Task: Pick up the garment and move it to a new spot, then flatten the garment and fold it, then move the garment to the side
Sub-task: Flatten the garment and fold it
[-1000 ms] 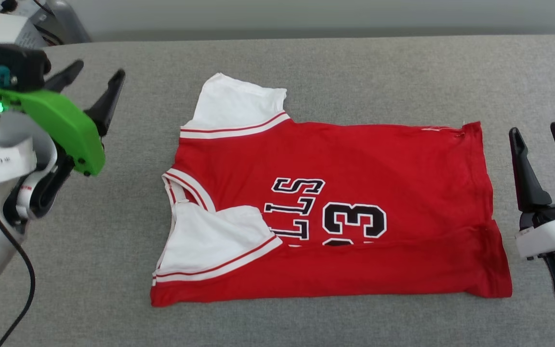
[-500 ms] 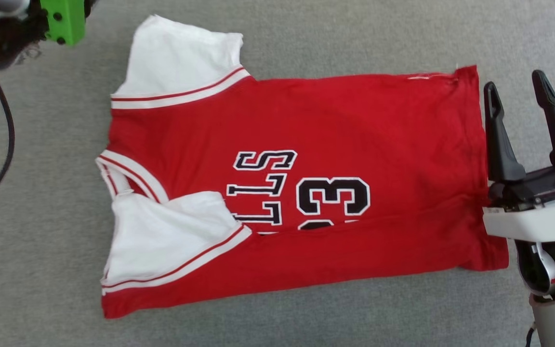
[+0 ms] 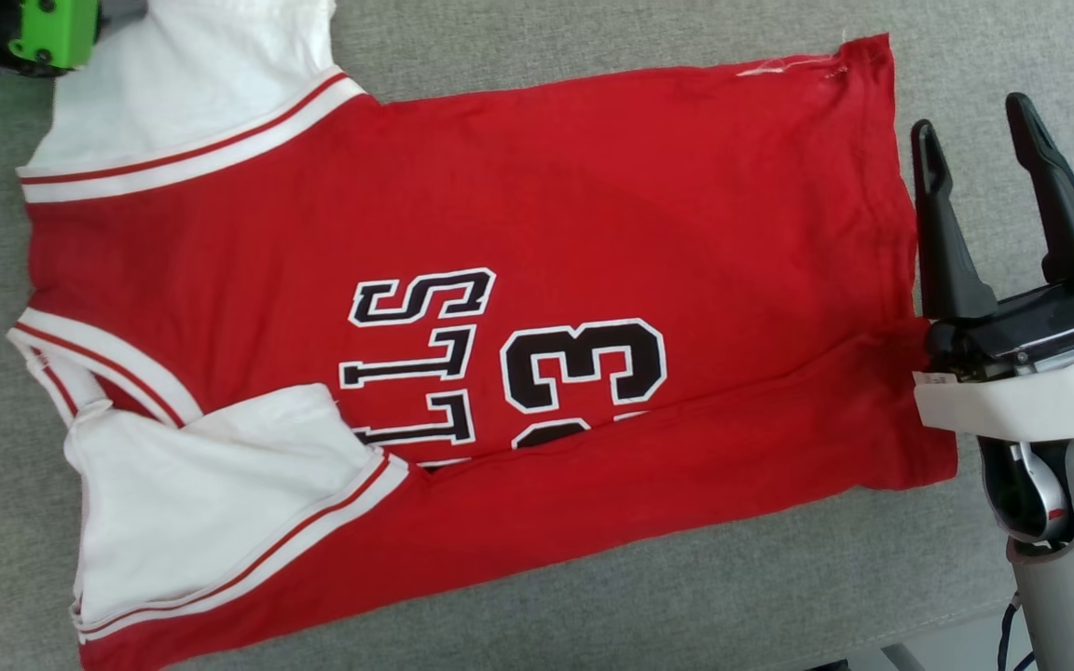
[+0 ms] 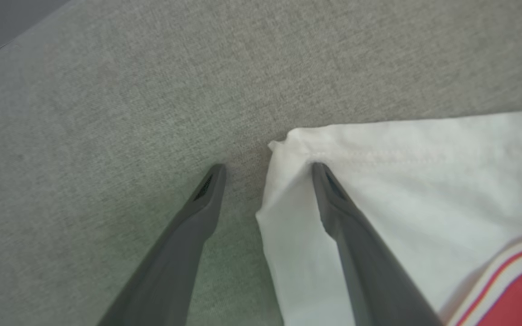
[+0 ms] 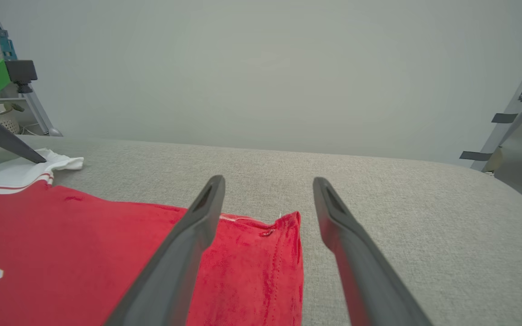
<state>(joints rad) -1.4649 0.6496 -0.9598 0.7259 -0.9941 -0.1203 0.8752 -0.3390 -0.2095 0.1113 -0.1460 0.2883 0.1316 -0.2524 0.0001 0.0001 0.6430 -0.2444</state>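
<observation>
The left gripper [image 4: 268, 166] is spread wide and grasps nothing: its fingers straddle the outer corner of the far white sleeve [image 4: 401, 181], one fingertip over the cloth and the other over bare grey surface. The right gripper [image 3: 970, 116] is spread too and empty, just beside the hem at the shirt's right end. In the right wrist view one of its fingers crosses in front of the red cloth and the other stands over bare surface. The grey fabric-covered worktop [image 3: 686, 596] carries the red shirt [image 3: 593, 205], which lies flat with its collar [image 3: 108, 359] toward the robot's left and its hem toward the right. Its near long edge is folded up over the front, hiding part of the black "23" [image 3: 584, 373] and of the lettering [image 3: 416, 363]. The near white sleeve [image 3: 192, 503] lies on top of the red cloth
</observation>
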